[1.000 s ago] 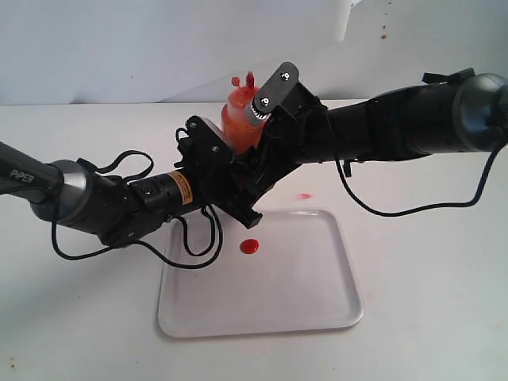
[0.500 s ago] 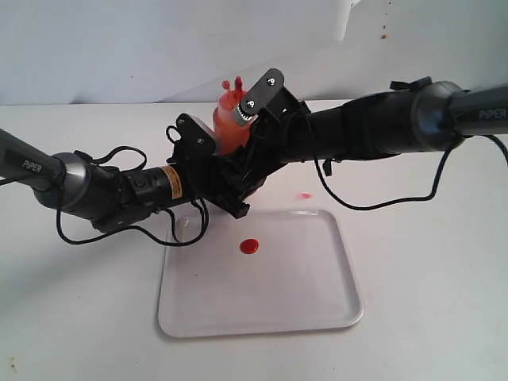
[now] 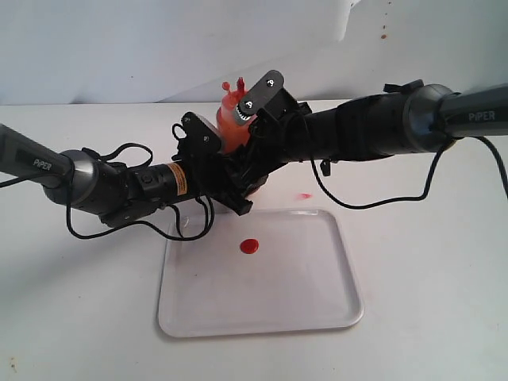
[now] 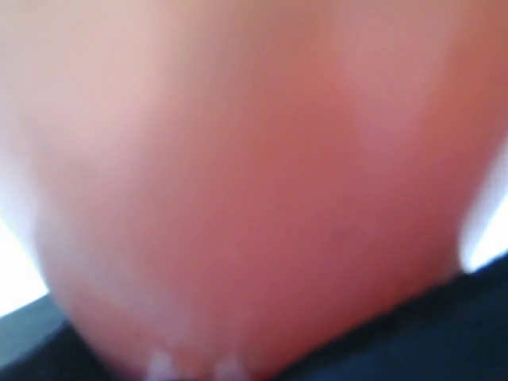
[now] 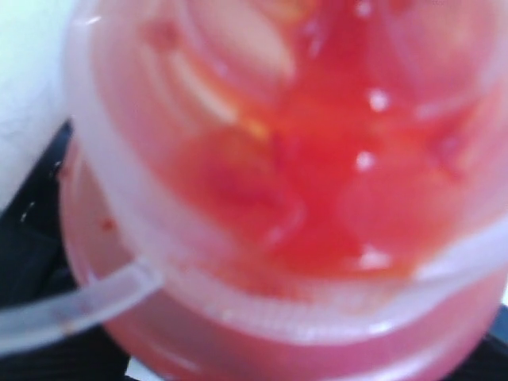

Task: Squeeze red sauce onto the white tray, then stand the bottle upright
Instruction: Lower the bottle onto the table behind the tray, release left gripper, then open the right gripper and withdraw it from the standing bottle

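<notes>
red sauce dot (image 3: pixel 250 246) lies on the tray (image 3: pixel 317 305). left gripper (image 3: pixel 221 163) and right gripper (image 3: pixel 251 127) clamp the near-upright bottle (image 3: pixel 230 123) beyond it.

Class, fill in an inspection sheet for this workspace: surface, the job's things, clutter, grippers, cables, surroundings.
Surface: white table, with one red smear just beyond the tray.
Job's things: the white tray holds one red sauce blob. The bottle is roughly upright behind the tray, nozzle up.
Clutter: nothing seen.
Grippers: the right gripper is closed on the bottle. The left gripper is around it, but its grip is hidden.
Cables: a black cable loops under the left arm. A second cable sags below the right arm.
Surroundings: white backdrop with small red specks.
</notes>
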Robot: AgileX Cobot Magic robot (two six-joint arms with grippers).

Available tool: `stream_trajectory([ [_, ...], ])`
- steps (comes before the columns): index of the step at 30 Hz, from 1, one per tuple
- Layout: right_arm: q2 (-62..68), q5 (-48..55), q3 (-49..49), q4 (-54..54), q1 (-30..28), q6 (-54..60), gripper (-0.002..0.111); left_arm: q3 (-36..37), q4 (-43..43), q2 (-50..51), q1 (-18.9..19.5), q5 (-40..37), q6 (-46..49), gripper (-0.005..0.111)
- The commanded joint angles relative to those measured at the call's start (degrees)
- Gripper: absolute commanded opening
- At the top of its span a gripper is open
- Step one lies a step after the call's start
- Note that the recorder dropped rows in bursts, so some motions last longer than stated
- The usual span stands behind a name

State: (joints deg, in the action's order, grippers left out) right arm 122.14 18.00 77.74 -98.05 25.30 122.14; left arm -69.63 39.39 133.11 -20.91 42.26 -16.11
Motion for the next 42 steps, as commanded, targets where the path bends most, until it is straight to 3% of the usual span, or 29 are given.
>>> stream_trajectory([
  [1, 0.7, -5.2, -0.3, -0.1, -0.1, 0.6, 0.0, -1.4, -1.1, -1.7, -0.3, 4.6, 0.8, 0.002],
  [5, 0.7, -5.2, -0.3, -0.1, -0.1, 0.6, 0.0, -1.4, -1.5, -1.7, -0.3, 3.7, 1.8, 0.009],
  [8, 0.7, -5.4, -0.3, -0.1, -0.1, 0.4, 0.0, -1.4, -1.5, -1.7, -0.3, 3.1, 2.8, 0.022],
  [10, 0.7, -5.5, -0.3, -0.1, -0.1, 0.4, 0.0, -1.4, -1.1, -1.7, -0.3, 3.0, 3.0, 0.039],
  [16, 0.7, -6.0, -0.3, -0.2, -0.1, 0.4, 0.0, -1.4, -1.8, -1.7, -0.3, 2.3, 3.2, 0.104],
  [22, 0.7, -8.6, -0.3, -1.7, -0.1, 0.2, 0.0, -1.3, -1.5, -1.7, 0.0, -0.3, 4.5, 0.105],
  [30, 1.3, -6.9, 2.0, -1.9, -0.1, -2.8, 0.0, -0.8, -1.0, -3.1, 1.1, -10.7, 4.5, 0.105],
  [36, 1.4, -5.8, 2.1, -1.9, -0.1, -5.3, 0.0, 2.2, -1.1, -8.6, 6.2, -14.0, 3.5, 0.105],
  [42, 1.4, -3.5, 2.1, -1.9, -0.1, -7.5, 0.0, 4.2, -1.1, -11.8, 9.0, -13.6, 1.1, 0.105],
])
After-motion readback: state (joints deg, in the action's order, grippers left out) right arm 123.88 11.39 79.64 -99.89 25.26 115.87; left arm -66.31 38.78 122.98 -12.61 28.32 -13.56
